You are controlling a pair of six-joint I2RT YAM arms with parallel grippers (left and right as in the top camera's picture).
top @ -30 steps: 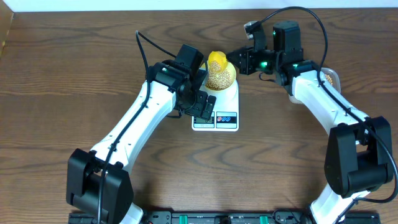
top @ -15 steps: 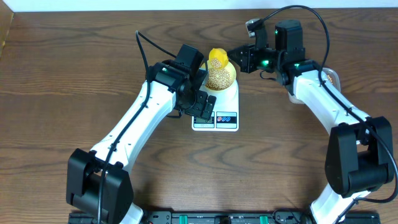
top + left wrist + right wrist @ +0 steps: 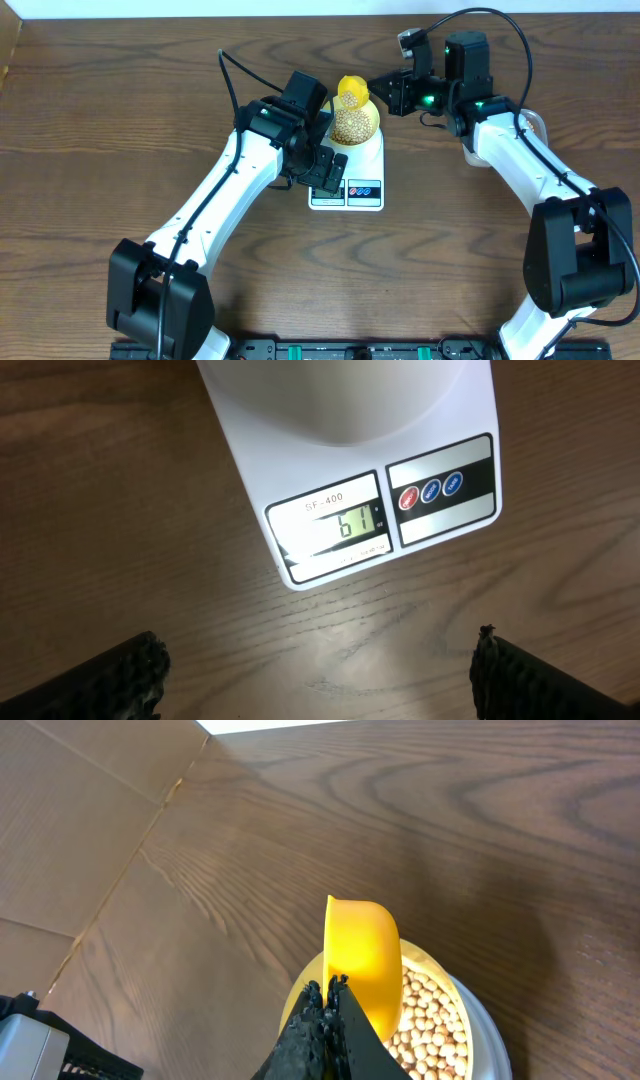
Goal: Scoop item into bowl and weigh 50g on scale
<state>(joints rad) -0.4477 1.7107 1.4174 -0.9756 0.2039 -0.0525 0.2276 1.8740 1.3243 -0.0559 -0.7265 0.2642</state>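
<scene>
**Beans fill the bowl on the scale, which reads 61.**
That is over the 50 target, so some beans probably have to come out. The right gripper, clamped on the yellow scoop, has edged it toward the bowl's far rim. The left gripper hangs spread wide and empty above the display.

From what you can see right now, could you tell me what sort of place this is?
Probably a robotics lab bench, not a kitchen: two white robot arms at a dark wood-grain table, a white digital kitchen scale between them, brown cardboard sheeting beside the table.
</scene>
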